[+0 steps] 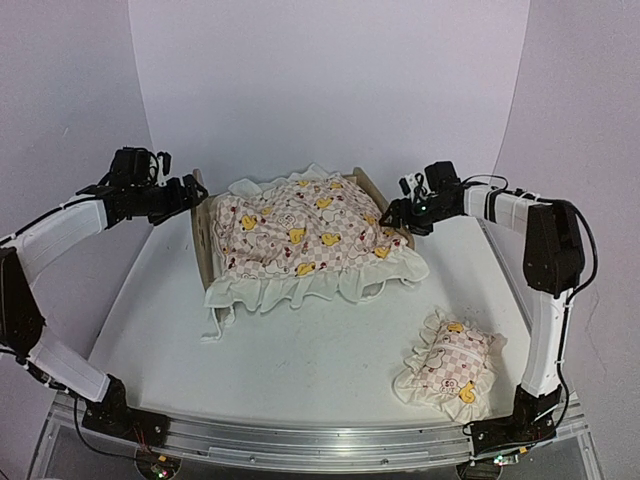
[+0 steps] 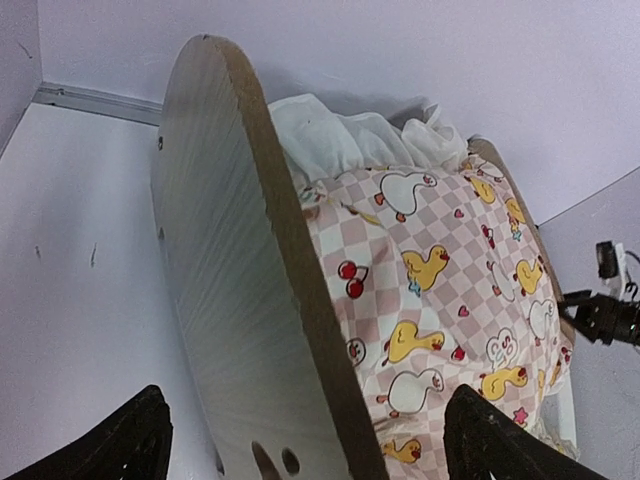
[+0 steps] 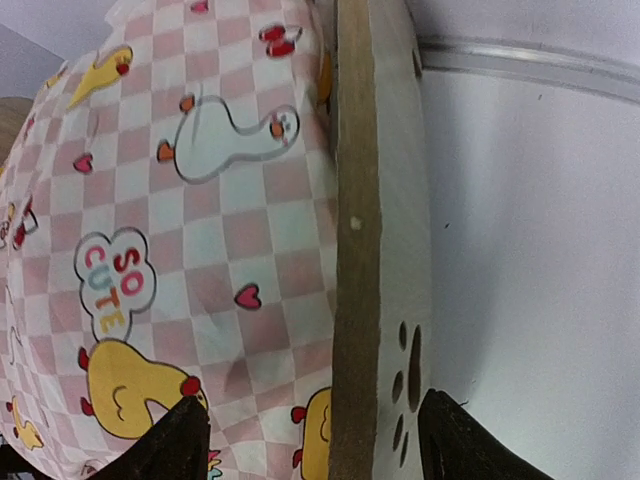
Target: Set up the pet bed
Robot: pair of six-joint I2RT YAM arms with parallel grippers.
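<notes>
A white table (image 1: 250, 350) carries a small light-wood pet bed (image 1: 203, 240) at the middle of its far edge. A frilled quilt (image 1: 300, 235), pink-checked with yellow ducks, covers the bed and spills over its near side. A matching pillow (image 1: 450, 365) lies by the table's near right corner. The left gripper (image 1: 195, 190) is spread wide astride the bed's left end board. The right gripper (image 1: 392, 215) stands parted astride the right end board, which has paw-print cutouts.
</notes>
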